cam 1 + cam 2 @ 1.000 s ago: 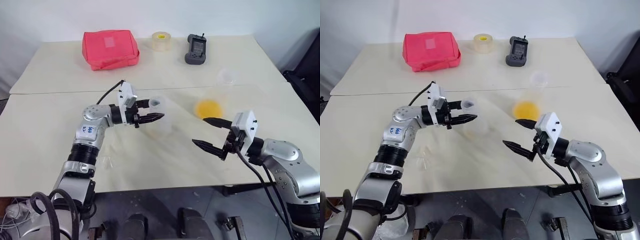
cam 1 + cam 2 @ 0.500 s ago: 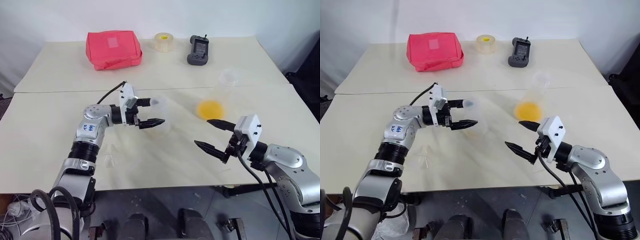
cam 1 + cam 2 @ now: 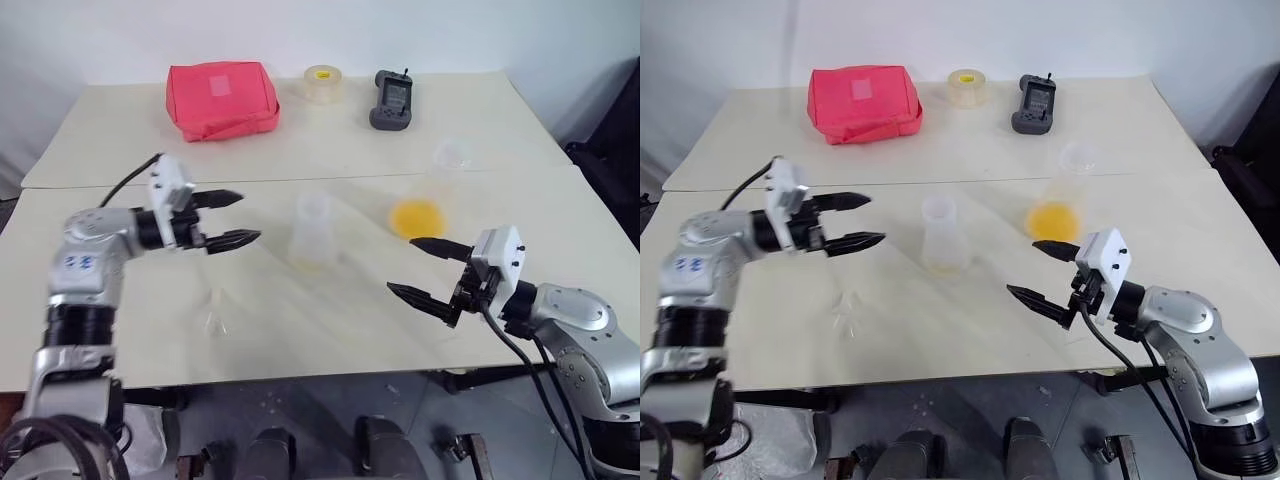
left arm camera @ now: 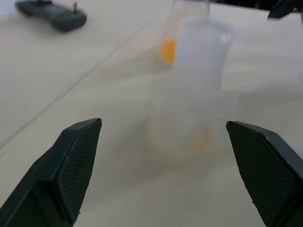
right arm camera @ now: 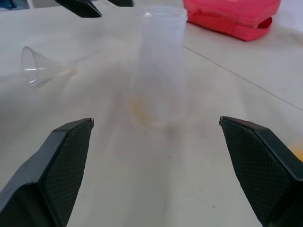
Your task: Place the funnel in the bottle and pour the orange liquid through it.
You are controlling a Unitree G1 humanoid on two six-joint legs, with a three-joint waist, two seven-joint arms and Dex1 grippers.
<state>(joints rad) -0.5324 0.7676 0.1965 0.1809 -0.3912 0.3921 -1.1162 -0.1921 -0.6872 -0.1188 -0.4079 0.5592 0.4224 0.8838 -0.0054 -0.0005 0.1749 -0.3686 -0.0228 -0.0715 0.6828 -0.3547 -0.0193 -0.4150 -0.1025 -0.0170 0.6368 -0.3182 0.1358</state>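
Two end effectors, left (image 3: 232, 219) and right (image 3: 418, 268), both spread apart and empty; we log the bottle (image 3: 311, 232) upright between them on the bench (image 3: 300, 150), funnel (image 3: 214, 313) lying near-left of it, orange liquid (image 3: 417, 216) in a cup beyond-right, awaiting pouring

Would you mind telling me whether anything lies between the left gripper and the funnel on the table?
Nothing visible does. The funnel lies on its side on bare table, nearer the robot than the open left gripper. The bottle stands off to the right, out of that path.
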